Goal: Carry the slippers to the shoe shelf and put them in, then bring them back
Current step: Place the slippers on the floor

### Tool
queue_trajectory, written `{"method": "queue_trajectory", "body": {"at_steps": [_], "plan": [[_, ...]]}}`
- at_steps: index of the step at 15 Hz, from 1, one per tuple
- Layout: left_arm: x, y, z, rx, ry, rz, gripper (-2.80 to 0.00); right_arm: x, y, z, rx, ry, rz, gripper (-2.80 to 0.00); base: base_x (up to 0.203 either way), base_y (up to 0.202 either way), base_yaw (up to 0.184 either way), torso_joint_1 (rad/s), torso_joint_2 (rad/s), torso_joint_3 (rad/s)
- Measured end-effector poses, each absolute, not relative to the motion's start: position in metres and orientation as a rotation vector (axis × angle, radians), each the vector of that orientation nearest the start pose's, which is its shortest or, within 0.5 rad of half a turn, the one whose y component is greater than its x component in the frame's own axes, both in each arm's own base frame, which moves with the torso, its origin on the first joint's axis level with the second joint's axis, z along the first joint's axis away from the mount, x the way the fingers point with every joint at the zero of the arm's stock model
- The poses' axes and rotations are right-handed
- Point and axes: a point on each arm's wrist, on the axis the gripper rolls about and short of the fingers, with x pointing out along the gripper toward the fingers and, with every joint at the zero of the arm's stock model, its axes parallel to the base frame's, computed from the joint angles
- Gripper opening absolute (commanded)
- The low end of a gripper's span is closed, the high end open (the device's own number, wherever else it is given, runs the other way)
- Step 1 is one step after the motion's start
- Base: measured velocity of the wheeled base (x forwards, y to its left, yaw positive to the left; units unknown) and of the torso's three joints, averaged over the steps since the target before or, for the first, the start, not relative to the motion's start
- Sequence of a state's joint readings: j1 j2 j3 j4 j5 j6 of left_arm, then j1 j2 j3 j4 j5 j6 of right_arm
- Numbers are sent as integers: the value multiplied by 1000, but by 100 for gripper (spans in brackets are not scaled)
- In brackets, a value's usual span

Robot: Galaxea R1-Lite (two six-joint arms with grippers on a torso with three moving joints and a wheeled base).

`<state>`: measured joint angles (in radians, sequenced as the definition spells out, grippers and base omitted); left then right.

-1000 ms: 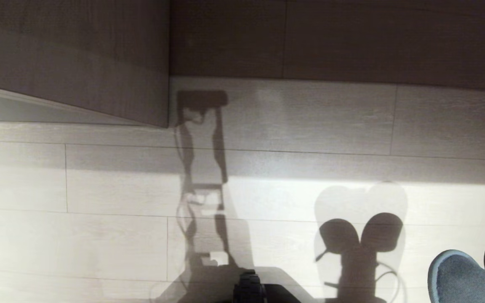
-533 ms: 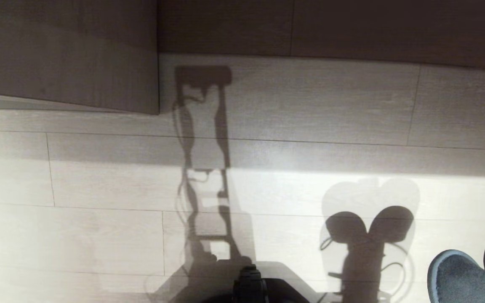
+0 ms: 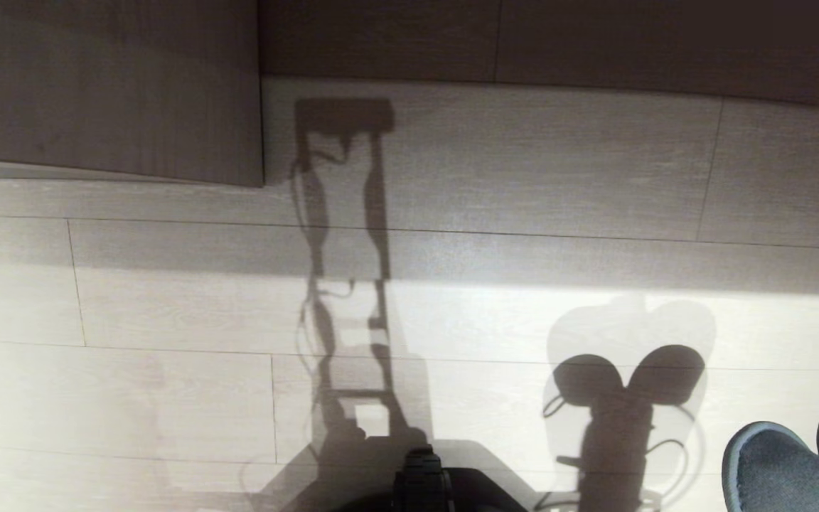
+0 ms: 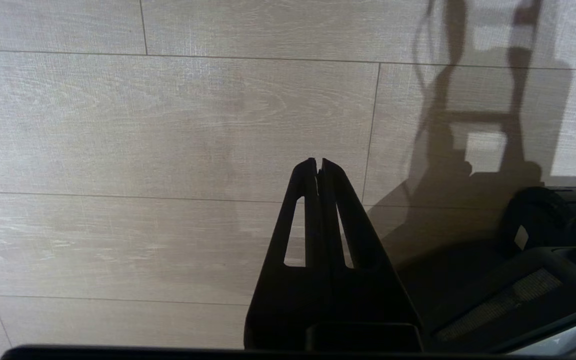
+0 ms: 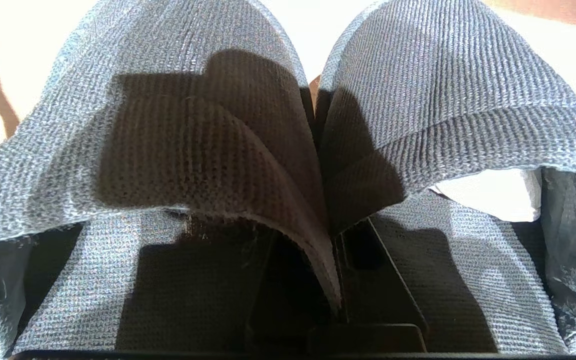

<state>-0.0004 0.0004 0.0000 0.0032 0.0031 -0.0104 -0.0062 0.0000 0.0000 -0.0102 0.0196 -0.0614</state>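
You had the grey-brown wood laminate panel [image 3: 107,85] at the far left, its near corner ending over the pale wood-plank floor [image 3: 168,313]; whether that panel was the shoe shelf, you couldn't tell from here. More dark laminate [image 3: 559,39] ran along the far edge to the right of it.

Your left gripper [image 4: 319,165] hung over bare floor planks on the left side, fingers pressed together with nothing between them. It did not show in the head view.

In the middle of the floor lay the robot's long shadow [image 3: 345,284], and the black base part [image 3: 422,483] showed at the near edge.

Further right a second shadow [image 3: 626,398] showed two rounded lobes side by side.

At the near right corner you had the pair of dark grey-blue knit slippers [image 3: 783,469], only the rounded toe ends showing, held off the floor. In the right wrist view the slippers [image 5: 178,150] sat side by side, inner edges pinched together. Your right gripper [image 5: 335,280] was clamped tight on those two inner edges, one black finger [image 5: 383,270] visible inside the right-hand slipper.
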Motion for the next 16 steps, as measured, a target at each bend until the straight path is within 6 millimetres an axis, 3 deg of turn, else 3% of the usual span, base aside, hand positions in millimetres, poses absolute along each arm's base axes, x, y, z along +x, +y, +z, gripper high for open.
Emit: {"method": "queue_trajectory", "body": {"at_steps": [5,8,12,16], "plan": [[-23,0,75,-8,4,2,-280,-27,2,113,-46,-107,77,-280,0,0,0,0,0,0],[-23,0,75,-8,5,2,-280,-2,2,153,-42,-85,91,-280,0,0,0,0,0,0],[-23,0,75,-7,4,3,-280,87,1,200,-81,-41,66,-280,0,0,0,0,0,0],[-23,0,75,-8,4,2,-280,196,-2,216,-111,-161,-14,-280,0,0,0,0,0,0]]}}
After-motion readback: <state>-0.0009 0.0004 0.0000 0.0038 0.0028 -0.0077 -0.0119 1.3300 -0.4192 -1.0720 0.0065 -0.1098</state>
